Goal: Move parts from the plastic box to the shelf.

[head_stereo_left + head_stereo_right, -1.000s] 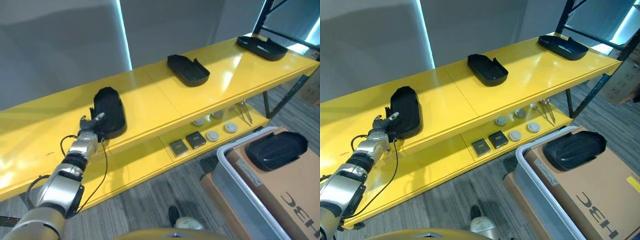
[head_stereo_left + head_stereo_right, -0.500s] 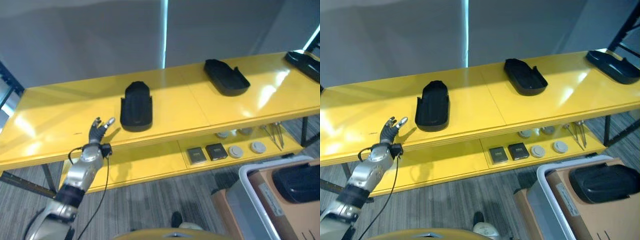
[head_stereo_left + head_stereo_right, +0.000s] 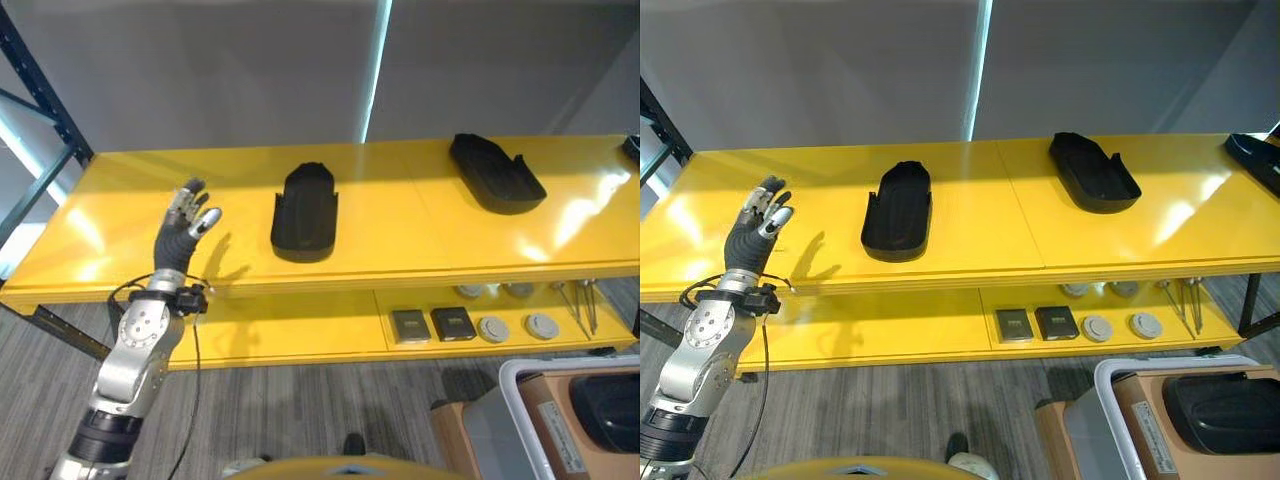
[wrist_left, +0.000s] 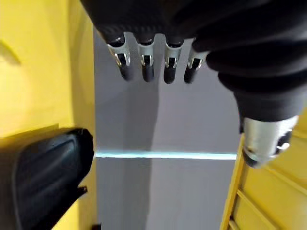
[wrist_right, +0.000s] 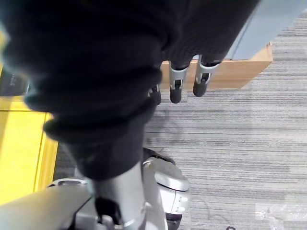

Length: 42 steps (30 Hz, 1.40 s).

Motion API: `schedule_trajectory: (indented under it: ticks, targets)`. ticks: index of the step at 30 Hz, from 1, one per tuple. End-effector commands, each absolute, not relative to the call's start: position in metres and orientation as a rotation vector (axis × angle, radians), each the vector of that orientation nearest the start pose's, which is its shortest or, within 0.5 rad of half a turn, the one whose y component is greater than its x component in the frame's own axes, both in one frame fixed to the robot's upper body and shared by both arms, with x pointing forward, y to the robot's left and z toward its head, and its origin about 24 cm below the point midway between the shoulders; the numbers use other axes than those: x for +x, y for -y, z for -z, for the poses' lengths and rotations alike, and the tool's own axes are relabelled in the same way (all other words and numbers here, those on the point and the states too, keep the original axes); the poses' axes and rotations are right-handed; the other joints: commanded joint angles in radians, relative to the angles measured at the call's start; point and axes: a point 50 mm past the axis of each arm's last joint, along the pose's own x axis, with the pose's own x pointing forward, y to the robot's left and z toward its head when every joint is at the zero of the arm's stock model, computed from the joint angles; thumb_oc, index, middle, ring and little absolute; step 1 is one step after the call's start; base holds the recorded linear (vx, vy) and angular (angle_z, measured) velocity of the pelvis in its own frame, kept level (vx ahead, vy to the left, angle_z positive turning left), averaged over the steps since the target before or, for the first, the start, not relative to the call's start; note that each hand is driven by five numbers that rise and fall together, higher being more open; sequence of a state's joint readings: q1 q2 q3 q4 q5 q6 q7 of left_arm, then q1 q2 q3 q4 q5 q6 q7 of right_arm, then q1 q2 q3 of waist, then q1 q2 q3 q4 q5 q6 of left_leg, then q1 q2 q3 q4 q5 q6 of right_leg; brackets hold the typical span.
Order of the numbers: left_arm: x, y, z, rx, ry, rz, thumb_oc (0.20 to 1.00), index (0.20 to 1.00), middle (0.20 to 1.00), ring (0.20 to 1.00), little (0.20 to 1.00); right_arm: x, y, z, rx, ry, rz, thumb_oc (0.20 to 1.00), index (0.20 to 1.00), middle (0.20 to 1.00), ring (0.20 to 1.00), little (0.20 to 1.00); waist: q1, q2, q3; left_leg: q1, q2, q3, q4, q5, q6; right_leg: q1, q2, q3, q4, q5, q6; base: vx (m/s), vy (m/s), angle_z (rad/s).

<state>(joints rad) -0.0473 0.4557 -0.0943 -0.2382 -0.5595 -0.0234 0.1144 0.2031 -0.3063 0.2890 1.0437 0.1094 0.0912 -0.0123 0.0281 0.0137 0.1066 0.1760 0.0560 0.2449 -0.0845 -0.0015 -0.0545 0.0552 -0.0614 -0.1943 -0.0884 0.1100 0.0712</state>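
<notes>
A long yellow shelf (image 3: 120,230) carries black moulded parts: one near its middle (image 3: 305,210), another further right (image 3: 497,172), and the edge of a third at the shelf's far right end (image 3: 1255,158). At least one more part (image 3: 1225,408) waits in the plastic box (image 3: 1110,400) on the floor below the shelf's right end, so the job looks partly done. The left hand (image 3: 183,225) hovers over the shelf left of the middle part, fingers (image 4: 144,64) straight, spread and empty. The right hand (image 5: 187,81) hangs above the floor, fingers relaxed, holding nothing.
</notes>
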Motion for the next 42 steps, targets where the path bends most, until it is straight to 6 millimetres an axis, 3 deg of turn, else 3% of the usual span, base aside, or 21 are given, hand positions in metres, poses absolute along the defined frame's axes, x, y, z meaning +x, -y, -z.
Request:
schedule_trajectory:
  ticks: [1,13,23,36,42]
  targets:
    - [0.262,-0.183,-0.133,-0.152,0.305,0.204,0.200,0.200,0.200,0.200,0.200,0.045,0.233,0.164,-0.309,-1.323,0.001,1.000,1.000,1.000,1.000,1.000,-0.022,-0.013,-0.013,-0.067,-0.002,-0.053,0.001,-0.011,0.013,0.044,-0.024,0.018,0.024,-0.073,0.086,0.00,0.000,0.00]
    - [0.263,-0.173,-0.101,-0.267,0.180,0.262,0.200,0.200,0.200,0.200,0.200,0.036,0.236,0.163,-0.306,-1.333,0.016,1.000,1.000,1.000,1.000,1.000,-0.052,-0.019,0.000,-0.067,0.001,-0.032,0.005,-0.016,0.019,0.028,-0.020,0.048,0.018,-0.064,0.088,0.00,-0.006,-0.07]
    - [0.258,-0.135,-0.098,-0.333,0.135,0.515,0.200,0.200,0.200,0.200,0.200,0.034,0.239,0.161,-0.326,-1.326,0.000,1.000,1.000,1.000,1.000,1.000,-0.087,-0.014,0.008,-0.065,0.008,-0.011,0.008,-0.015,0.018,0.017,-0.019,0.069,0.014,-0.059,0.092,0.00,-0.010,-0.07]
    - [0.256,-0.132,-0.084,-0.303,0.066,0.480,0.200,0.200,0.200,0.200,0.200,0.032,0.238,0.161,-0.323,-1.326,0.000,1.000,1.000,1.000,1.000,1.000,-0.095,-0.010,0.011,-0.068,0.009,-0.009,0.011,-0.017,0.018,0.011,-0.022,0.071,0.013,-0.060,0.094,0.00,-0.009,-0.02]
    - [0.261,-0.142,-0.066,-0.256,0.002,0.393,0.200,0.200,0.200,0.200,0.200,0.033,0.236,0.161,-0.340,-1.329,-0.022,1.000,1.000,1.000,1.000,1.000,-0.099,-0.014,0.004,-0.064,0.009,-0.003,0.011,-0.017,0.018,0.014,-0.022,0.071,0.014,-0.061,0.095,0.00,0.000,0.00]
